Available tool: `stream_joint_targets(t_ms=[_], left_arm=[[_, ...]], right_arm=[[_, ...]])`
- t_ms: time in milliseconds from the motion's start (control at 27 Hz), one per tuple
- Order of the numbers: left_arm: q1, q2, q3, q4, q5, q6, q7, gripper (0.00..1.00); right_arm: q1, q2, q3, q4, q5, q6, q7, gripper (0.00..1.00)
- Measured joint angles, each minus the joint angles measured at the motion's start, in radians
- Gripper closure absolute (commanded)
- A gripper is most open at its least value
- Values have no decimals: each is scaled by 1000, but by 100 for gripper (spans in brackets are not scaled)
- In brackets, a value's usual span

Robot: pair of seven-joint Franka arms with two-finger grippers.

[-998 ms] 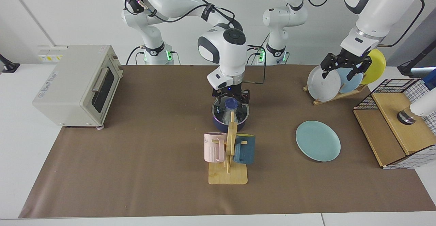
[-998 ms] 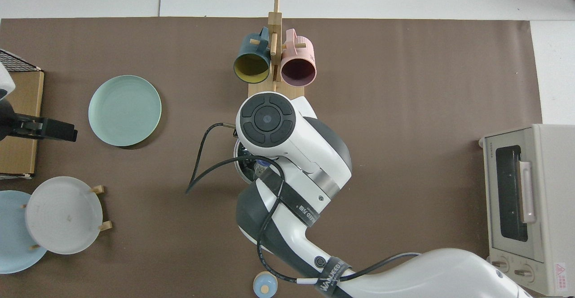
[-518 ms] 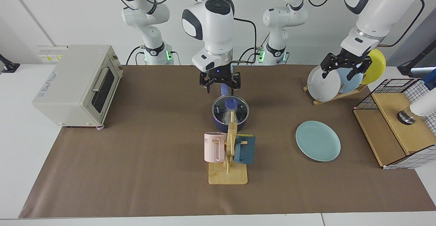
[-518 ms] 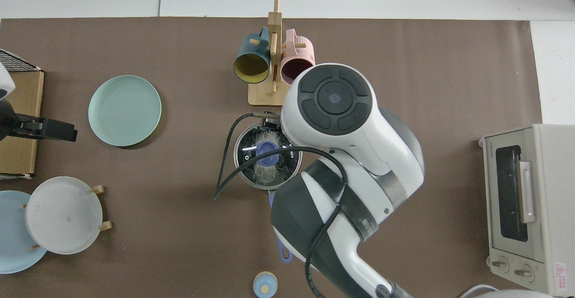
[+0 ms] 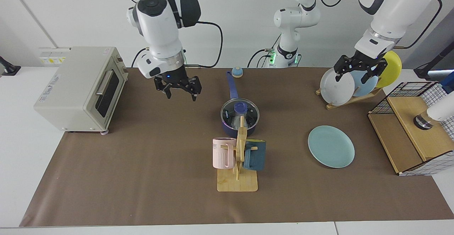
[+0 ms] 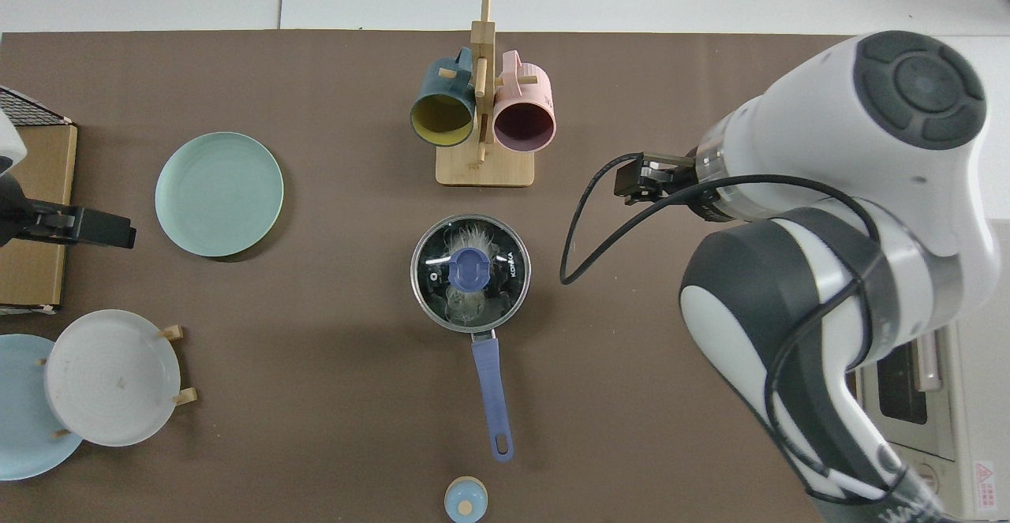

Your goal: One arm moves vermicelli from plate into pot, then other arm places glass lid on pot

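The dark blue pot [image 5: 230, 128] stands mid-table with the glass lid [image 5: 248, 116] resting on it, blue knob [image 6: 470, 268] up. White vermicelli [image 6: 471, 233] shows through the glass inside the pot. The pale teal plate [image 5: 331, 146] lies bare on the mat [image 6: 219, 193]. My right gripper [image 5: 180, 92] hangs open and empty, above the mat between the toaster oven and the pot. My left gripper [image 5: 356, 76] is open and waits in front of the plate rack. In the top view the right arm [image 6: 828, 231] hides only part of its own gripper.
A toaster oven [image 5: 81, 89] stands at one end of the table. A wooden mug rack [image 5: 237, 157] with a pink and a blue mug is just in front of the pot. A plate rack [image 5: 340, 86], a wire basket [image 5: 411, 128] and a small blue lid [image 5: 237, 72] are nearby.
The right gripper let go of the lid's knob, rose and swung away towards the toaster oven. The lid stays on the pot. The left arm has not moved.
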Motion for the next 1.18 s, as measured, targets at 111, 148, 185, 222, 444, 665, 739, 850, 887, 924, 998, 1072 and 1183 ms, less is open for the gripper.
stream_joint_targets(t_ms=[111, 148, 185, 222, 444, 665, 739, 850, 887, 924, 998, 1072, 1183], left_arm=[[0, 0, 0, 0, 0, 0, 0, 0], [0, 0, 0, 0, 0, 0, 0, 0], [0, 0, 0, 0, 0, 0, 0, 0], [0, 0, 0, 0, 0, 0, 0, 0], [0, 0, 0, 0, 0, 0, 0, 0], [0, 0, 0, 0, 0, 0, 0, 0], [0, 0, 0, 0, 0, 0, 0, 0], [0, 0, 0, 0, 0, 0, 0, 0], [0, 0, 0, 0, 0, 0, 0, 0], [0, 0, 0, 0, 0, 0, 0, 0], [0, 0, 0, 0, 0, 0, 0, 0], [0, 0, 0, 0, 0, 0, 0, 0], [0, 0, 0, 0, 0, 0, 0, 0]], right_arm=[[-1, -20, -68, -17, 19, -6, -110, 0], [0, -25, -93, -21, 21, -6, -151, 0], [0, -29, -120, -25, 23, -6, -196, 0], [0, -33, -147, -28, 23, -6, -241, 0], [-4, -54, -284, -27, 25, -6, -485, 0], [-41, -73, -312, -9, 26, -10, -518, 0], [-53, -79, -312, 0, 26, -26, -522, 0], [-59, -95, -312, 9, 26, -47, -526, 0], [-59, -104, -311, 11, 26, -57, -526, 0], [-60, -113, -311, 11, 26, -68, -526, 0], [-65, -132, -310, 11, 26, -93, -526, 0], [-73, -154, -310, 7, 25, -123, -526, 0], [-88, -188, -310, -13, 19, -144, -526, 0]])
